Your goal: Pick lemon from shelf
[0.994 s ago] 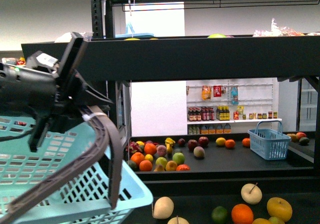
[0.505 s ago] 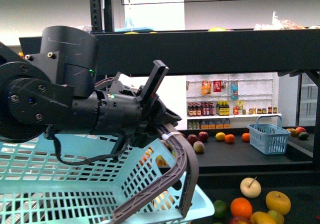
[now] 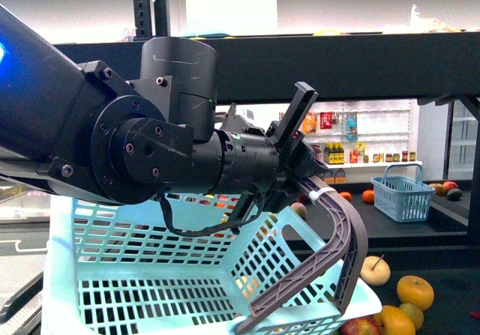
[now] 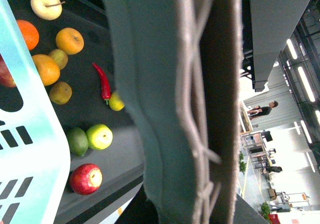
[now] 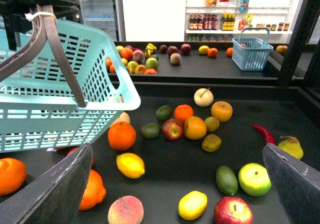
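The left hand (image 3: 304,171) is clamped on the grey-brown basket handle (image 3: 341,237). The turquoise basket (image 3: 150,275) hangs tilted beneath it, in front of the black shelf (image 3: 360,65). The right hand (image 5: 177,151) has its fingers (image 5: 55,189) spread wide apart, gripping nothing, and hovers above the shelf's lower deck. The lemon (image 5: 130,165) lies on that deck below and ahead of the right hand, between its two fingers and touching neither. An orange (image 5: 121,135) sits near the lemon, farther from the hand. A peach (image 5: 125,210) lies closer to the hand.
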